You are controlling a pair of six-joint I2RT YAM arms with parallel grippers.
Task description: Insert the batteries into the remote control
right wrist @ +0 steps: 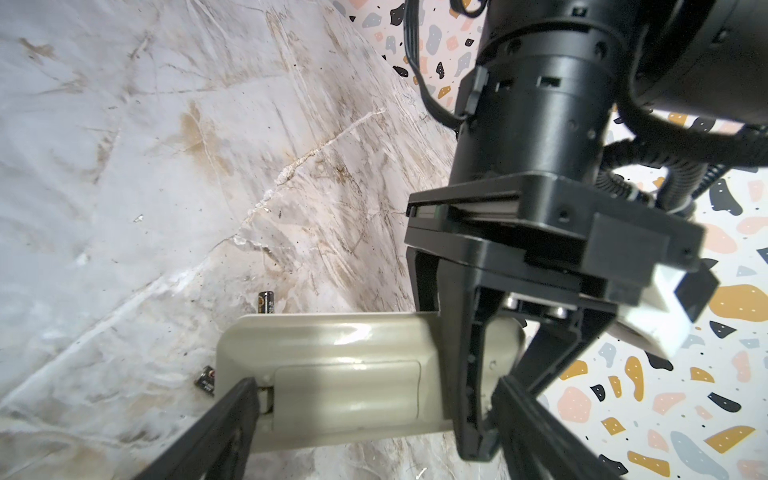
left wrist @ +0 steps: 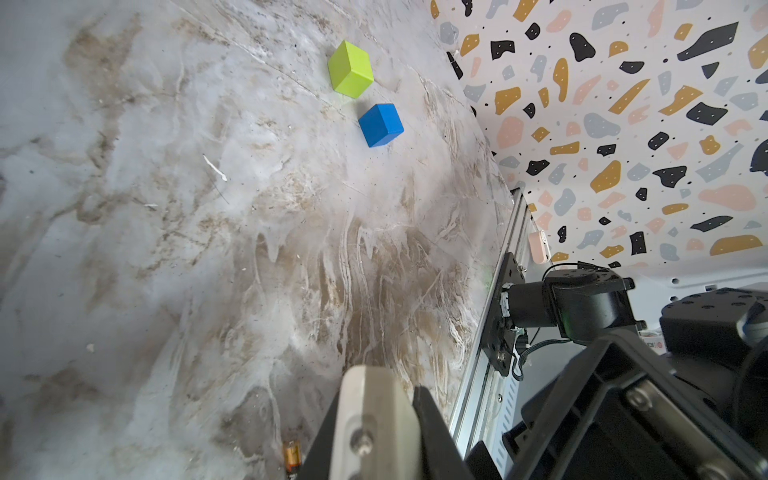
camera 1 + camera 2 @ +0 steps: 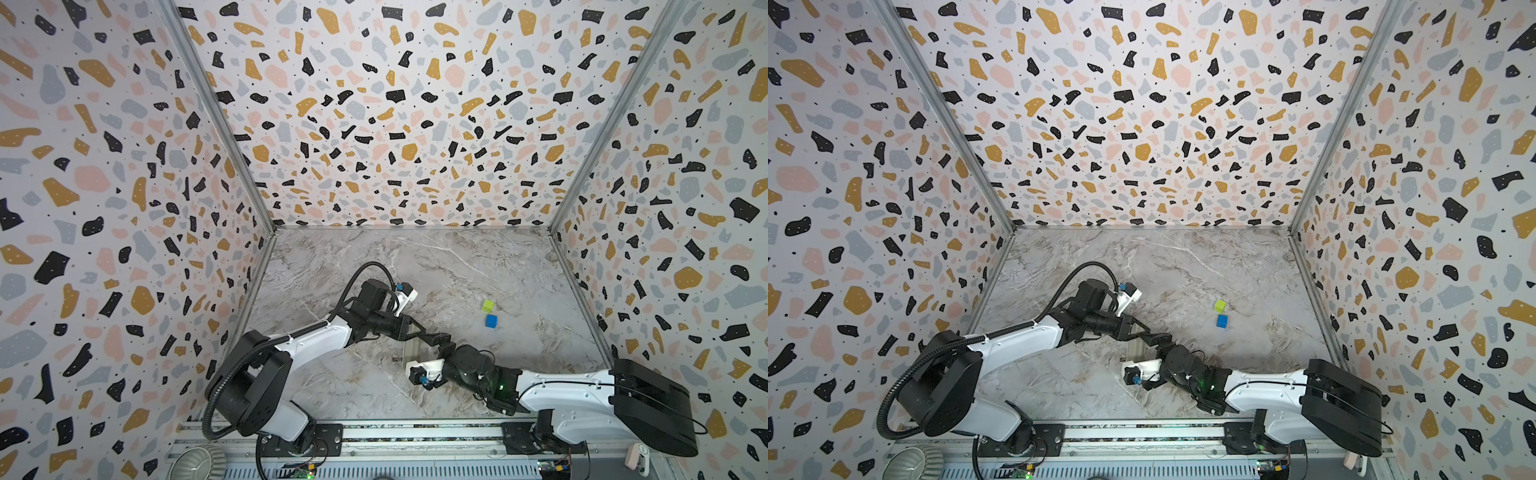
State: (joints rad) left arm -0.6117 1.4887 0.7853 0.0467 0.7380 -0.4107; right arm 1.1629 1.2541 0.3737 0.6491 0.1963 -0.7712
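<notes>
The remote control (image 1: 332, 345) is held in the air above the front middle of the marble surface (image 3: 457, 266), where the two arms meet. In the right wrist view it is turned with its back to the camera, and the battery cover (image 1: 345, 392) is closed. The left gripper (image 1: 461, 365) is clamped across the remote near one end, with one finger over the back and the other behind it. The right gripper (image 1: 376, 388) has its fingers (image 1: 232, 415) spread wide, one at each end of the remote's length. Whether they press on it I cannot tell.

Both batteries lie loose on the surface. One battery (image 1: 266, 302) is just beside the remote's long edge. The second battery (image 1: 206, 378) is just off the remote's free end, close to a right fingertip. The left wrist view shows a battery (image 2: 291, 455) just beside the remote's end — its label is orange and dark.

Well apart from all this, toward the right wall, a green cube (image 3: 488, 306) and a blue cube (image 3: 491, 321) sit near each other without touching.
</notes>
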